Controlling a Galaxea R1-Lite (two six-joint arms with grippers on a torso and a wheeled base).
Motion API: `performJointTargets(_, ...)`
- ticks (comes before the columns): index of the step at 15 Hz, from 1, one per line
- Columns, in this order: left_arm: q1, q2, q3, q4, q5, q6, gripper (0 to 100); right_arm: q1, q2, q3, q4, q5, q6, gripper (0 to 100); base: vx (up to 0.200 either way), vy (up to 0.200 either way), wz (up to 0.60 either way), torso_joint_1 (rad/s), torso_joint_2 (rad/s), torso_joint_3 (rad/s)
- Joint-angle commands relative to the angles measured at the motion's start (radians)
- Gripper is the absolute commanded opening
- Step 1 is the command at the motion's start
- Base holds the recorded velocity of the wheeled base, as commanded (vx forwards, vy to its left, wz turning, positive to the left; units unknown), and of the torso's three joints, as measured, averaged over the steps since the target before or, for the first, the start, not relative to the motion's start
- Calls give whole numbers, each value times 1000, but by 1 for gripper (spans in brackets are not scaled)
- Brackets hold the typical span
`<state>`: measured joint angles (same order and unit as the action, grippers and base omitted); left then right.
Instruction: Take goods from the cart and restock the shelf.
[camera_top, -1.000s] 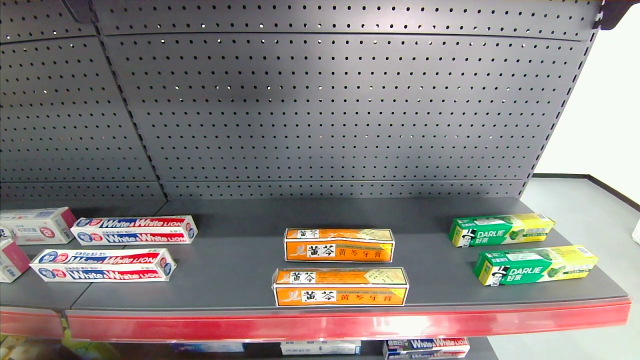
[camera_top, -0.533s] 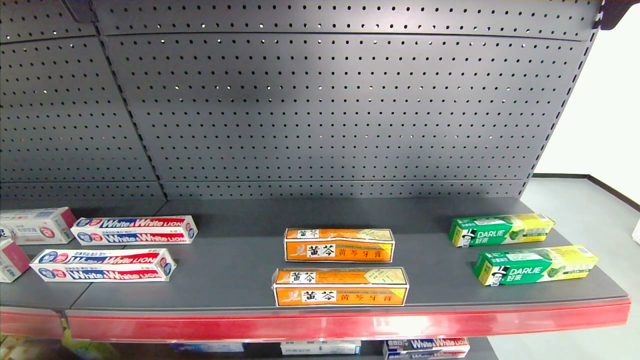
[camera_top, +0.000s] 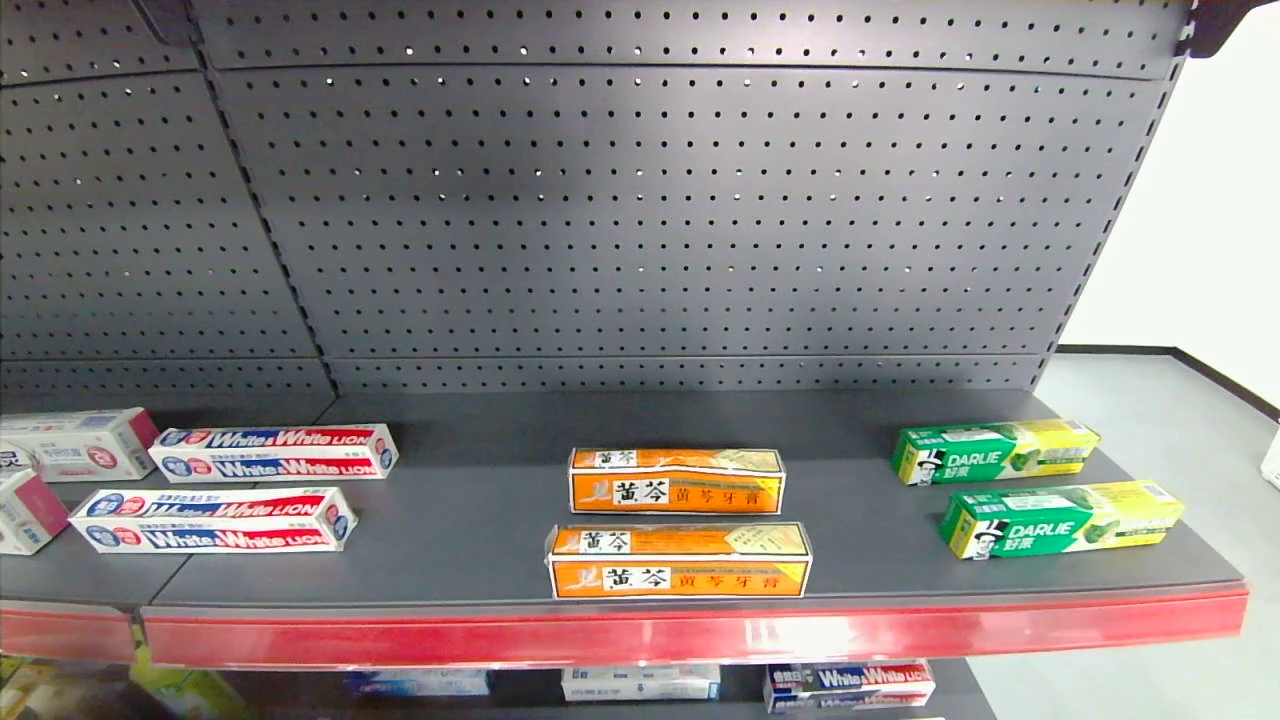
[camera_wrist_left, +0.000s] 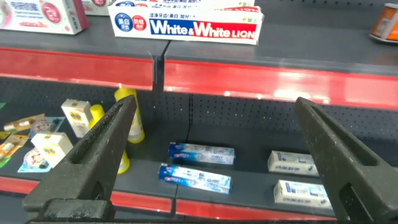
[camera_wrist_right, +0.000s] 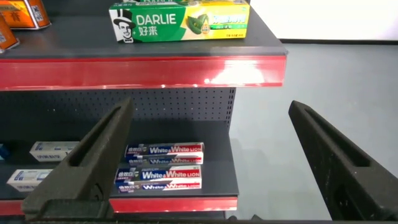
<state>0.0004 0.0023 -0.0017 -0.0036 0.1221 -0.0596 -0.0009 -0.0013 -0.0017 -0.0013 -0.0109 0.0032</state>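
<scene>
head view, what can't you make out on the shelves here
Lower-shelf boxes, head view: mostly hidden under the red shelf lip, cut by the bottom edge.
Pink-ended boxes, head view: cut off at the left edge.
Orange box, right wrist view: cut off by the picture edge.

A: Identify what lies past the right end of the shelf (camera_top: 480, 520).
B: Grey floor (camera_top: 1190, 420), white wall (camera_top: 1200, 200), dark skirting strip (camera_top: 1120, 350) at their junction.
A: Lower tier, left section?
B: Two yellow bottles (camera_wrist_left: 138, 121) upright, near small cream boxes (camera_wrist_left: 76, 117). Blue-white cartons (camera_wrist_left: 202, 153) lie flat beside them.
</scene>
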Motion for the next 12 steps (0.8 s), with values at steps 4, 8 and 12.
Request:
performJointTargets(4,1,-1,0,1,2,1,100,1,1,0,0,0,0,100,0,0,0,0,0,0)
performJointTargets(8,0,-1,0,1,1,0,100,1,1,0,0,0,0,100,0,0,0,0,0,0)
performJointTargets(12,1,-1,0,1,2,0,100,1,1,0,0,0,-2,100,0,0,0,0,0,0)
